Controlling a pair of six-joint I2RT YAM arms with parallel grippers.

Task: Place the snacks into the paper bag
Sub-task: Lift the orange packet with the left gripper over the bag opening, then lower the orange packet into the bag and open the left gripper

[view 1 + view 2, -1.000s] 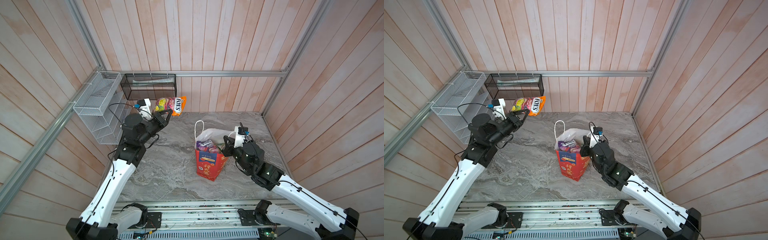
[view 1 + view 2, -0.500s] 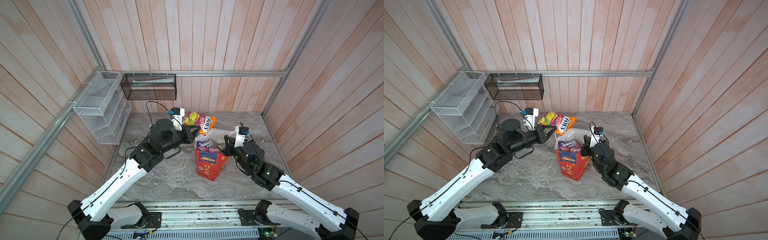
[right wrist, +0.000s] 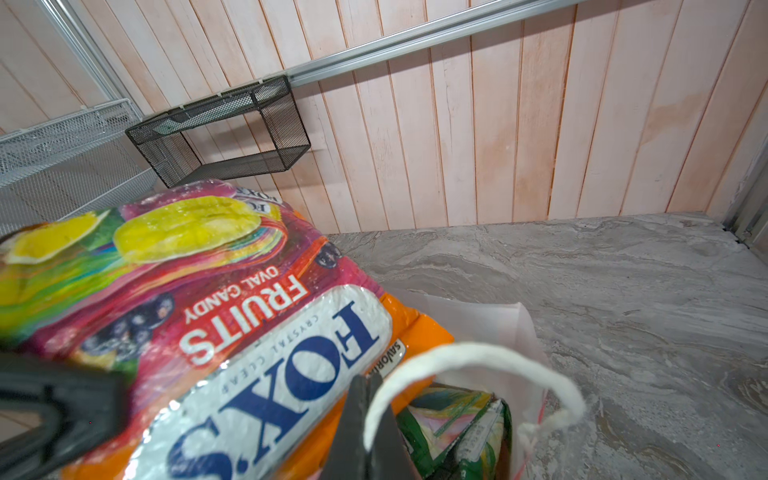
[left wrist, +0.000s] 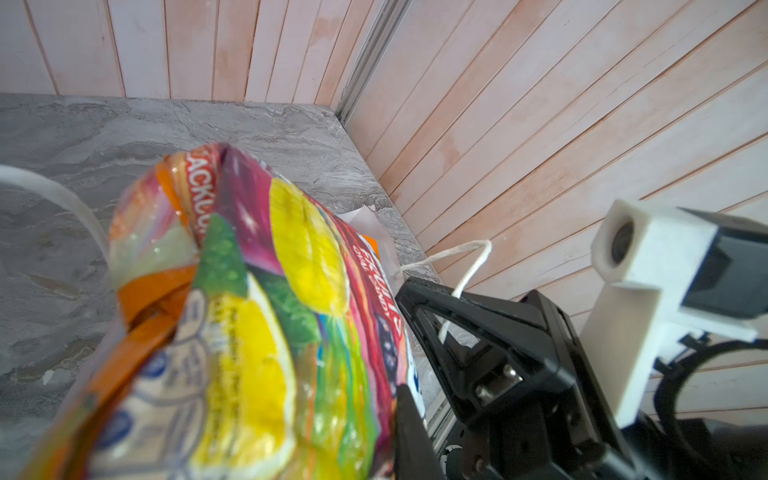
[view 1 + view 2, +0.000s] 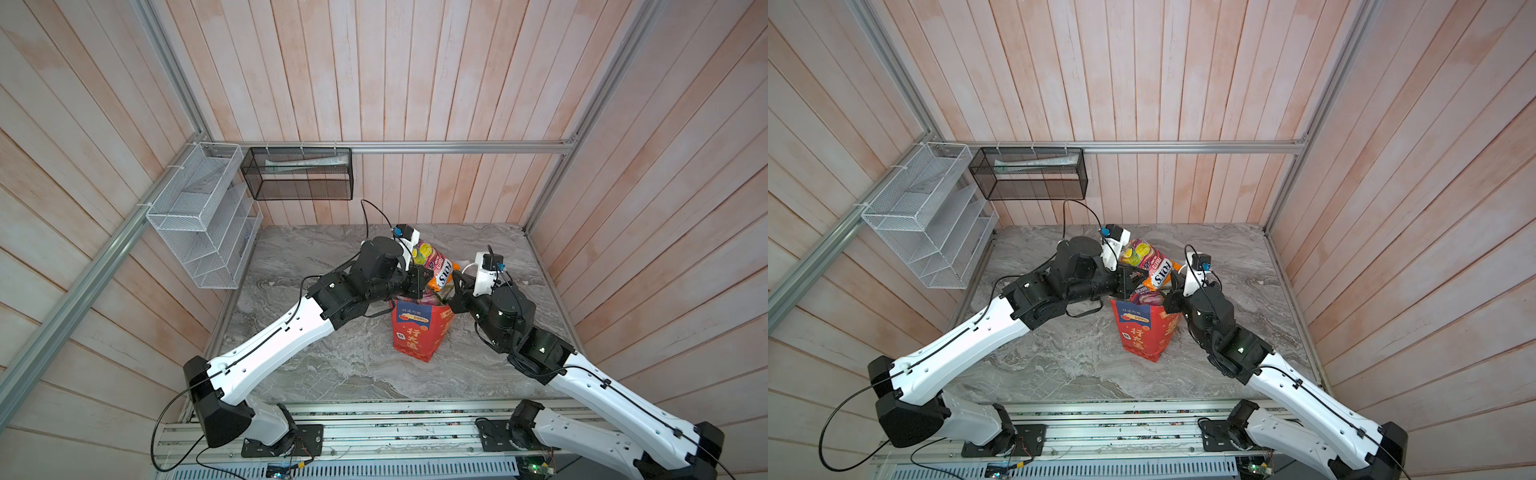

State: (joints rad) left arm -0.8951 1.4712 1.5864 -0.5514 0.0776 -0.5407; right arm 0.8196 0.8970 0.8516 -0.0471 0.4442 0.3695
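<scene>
White wire rack point(image 5: 199, 216), black mesh basket point(image 5: 297, 174), marble tabletop point(image 5: 332, 365)

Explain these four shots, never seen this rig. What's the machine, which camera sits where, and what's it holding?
The machine is two white-and-black robot arms fixed to a rail at the front edge of a marble table. Each arm ends in a two-finger gripper.

The two wide pictures come from one stereo camera overhead, so they look nearly the same. The two close-ups come from a small camera on each arm's wrist.

A red paper bag stands on the table. It already has candy in it, including a purple packet.

The left gripper is shut on an orange Fox's packet, held right at the bag's open top. The right gripper is shut on the bag's white cord handle.

A white wire basket and a black mesh basket hang on the walls.
</scene>
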